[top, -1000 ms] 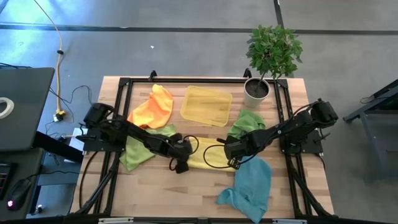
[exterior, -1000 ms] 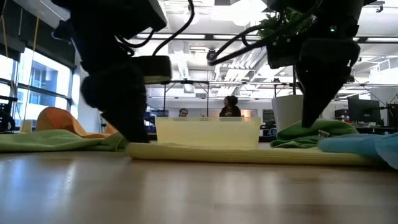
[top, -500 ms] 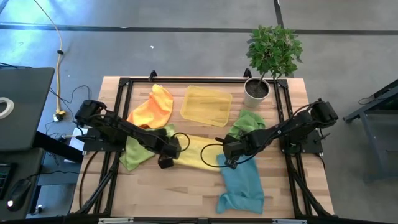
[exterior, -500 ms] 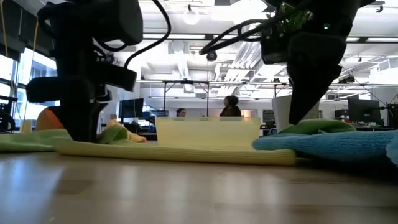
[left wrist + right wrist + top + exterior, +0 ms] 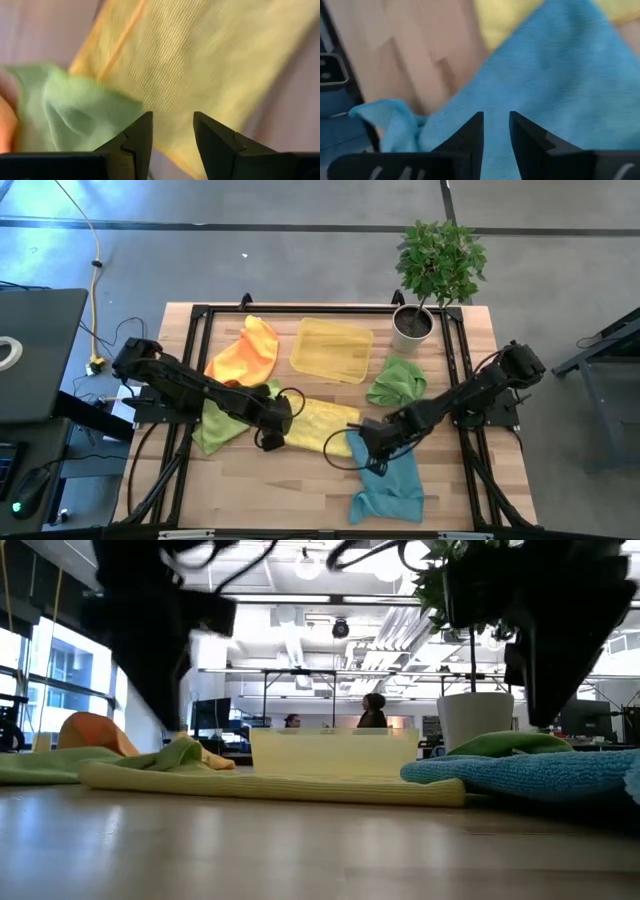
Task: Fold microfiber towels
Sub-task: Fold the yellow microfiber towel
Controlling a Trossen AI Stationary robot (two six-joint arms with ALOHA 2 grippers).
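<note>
Mid-table the yellow towel (image 5: 318, 423) lies flat between my left gripper (image 5: 171, 131) and right gripper (image 5: 495, 131), both narrowly parted and apparently empty, so I'd pinch matching edge corners before lifting to fold evenly.

L arm reaches in from the table's left edge, stretched low toward centre; left gripper (image 5: 268, 442) pointing down, fingers (image 5: 137, 137) parted w/ a clear gap, nothing between them. R arm comes in from the right edge, angled diagonally toward the front-centre; right gripper (image 5: 372, 463) low, fingers (image 5: 472, 135) slightly apart, narrow gap, empty.
</note>
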